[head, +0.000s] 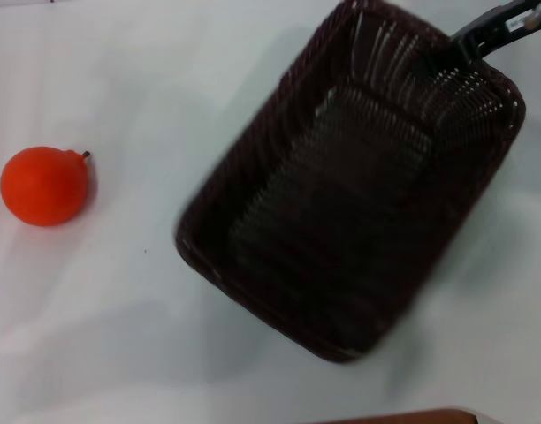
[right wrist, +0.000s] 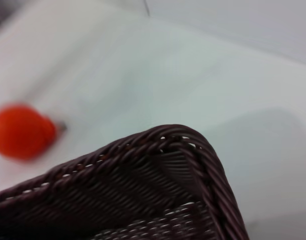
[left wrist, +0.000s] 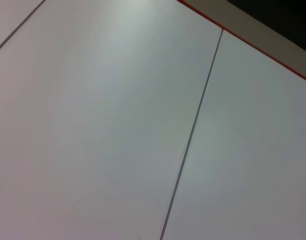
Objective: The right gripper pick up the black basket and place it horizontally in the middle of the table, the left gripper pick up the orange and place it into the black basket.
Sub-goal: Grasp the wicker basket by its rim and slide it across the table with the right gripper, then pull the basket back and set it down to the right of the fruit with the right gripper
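The black basket [head: 341, 203] hangs tilted and slantwise over the middle right of the table [head: 120, 336], its open side up and empty. My right gripper [head: 465, 42] reaches in from the far right corner and is shut on the basket's far braided rim. The right wrist view shows a corner of that rim [right wrist: 183, 145] close up. The orange [head: 43, 185] lies on the table at the far left, well apart from the basket; it also shows in the right wrist view [right wrist: 22, 131]. My left gripper is out of view; its wrist view shows only pale panels [left wrist: 93, 125].
A brown strip [head: 403, 417] shows at the near edge of the head view. The left wrist view shows a thin seam [left wrist: 193, 130] between the panels and a red-edged border [left wrist: 243, 40] with a dark area beyond.
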Tool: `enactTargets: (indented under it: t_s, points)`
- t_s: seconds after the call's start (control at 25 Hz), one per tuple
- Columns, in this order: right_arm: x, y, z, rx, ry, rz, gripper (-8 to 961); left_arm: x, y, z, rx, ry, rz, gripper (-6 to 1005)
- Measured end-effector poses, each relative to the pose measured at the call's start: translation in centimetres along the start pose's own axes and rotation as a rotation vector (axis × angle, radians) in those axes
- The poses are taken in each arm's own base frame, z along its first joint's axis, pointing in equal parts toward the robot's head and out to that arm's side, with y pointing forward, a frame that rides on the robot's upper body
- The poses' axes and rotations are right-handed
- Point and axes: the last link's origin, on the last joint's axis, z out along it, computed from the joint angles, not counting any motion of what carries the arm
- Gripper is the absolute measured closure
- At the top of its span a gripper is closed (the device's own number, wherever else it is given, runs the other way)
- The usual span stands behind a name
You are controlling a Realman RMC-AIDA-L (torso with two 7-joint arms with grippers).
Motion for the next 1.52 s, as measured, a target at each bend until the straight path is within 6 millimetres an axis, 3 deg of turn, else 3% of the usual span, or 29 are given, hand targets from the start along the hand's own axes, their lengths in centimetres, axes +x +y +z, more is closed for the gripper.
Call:
enactTargets:
  t_s: [0.32, 0.64, 1.16, 1.52]
  points:
    - [-1.3, 0.3, -0.9, 0.202, 0.242, 0.24, 788, -0.2, -0.2, 0.1, 0.014, -0.011, -0.002, 280]
    - [-2.3, -0.8, 1.7, 0.292, 0.316, 0.416, 787, -0.4, -0.2, 0.4, 0.011, -0.015, -0.005, 281]
    - [-4.9, 1.8, 1.4, 0.188, 0.337, 0.675, 766, -0.3, -0.2, 0.5, 0.008, -0.016, 0.0, 280]
    - [-6.6, 1.9, 1.6, 0.177, 0.293, 0.758, 748, 0.1, 0.3, 0.5, -0.03, 0.011, -0.005, 281]
